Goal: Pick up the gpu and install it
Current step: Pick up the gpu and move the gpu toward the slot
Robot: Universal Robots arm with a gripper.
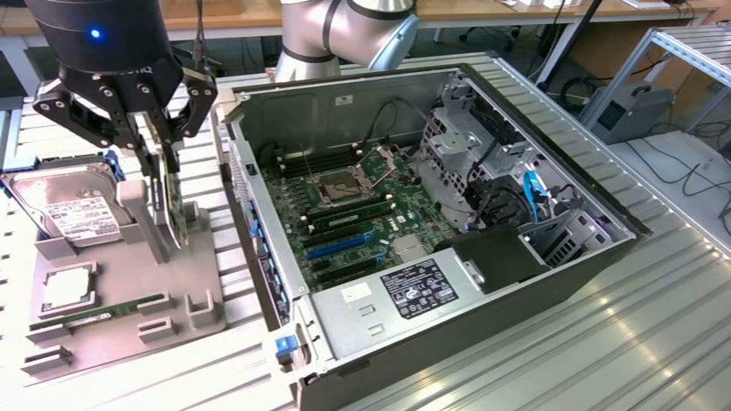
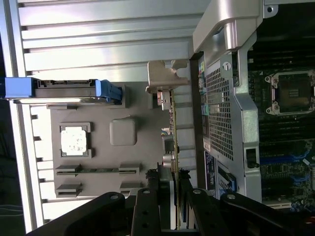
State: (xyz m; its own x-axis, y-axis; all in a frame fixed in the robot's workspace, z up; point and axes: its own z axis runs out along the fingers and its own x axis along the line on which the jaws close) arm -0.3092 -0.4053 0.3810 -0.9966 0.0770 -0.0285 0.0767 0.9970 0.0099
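The gpu stands on edge over the grey holder tray at the exterior view's left, its thin green board hanging below my gripper. My gripper is shut on the card's upper edge. In the wrist view the gpu shows edge-on between my black fingers, its silver end bracket at the far end, and my gripper clamps it from both sides. Whether the card's lower edge still touches the tray I cannot tell.
An open computer case lies to the exterior view's right of the tray, with the motherboard and its blue slots exposed. On the tray sit a hard drive, a CPU and a RAM stick.
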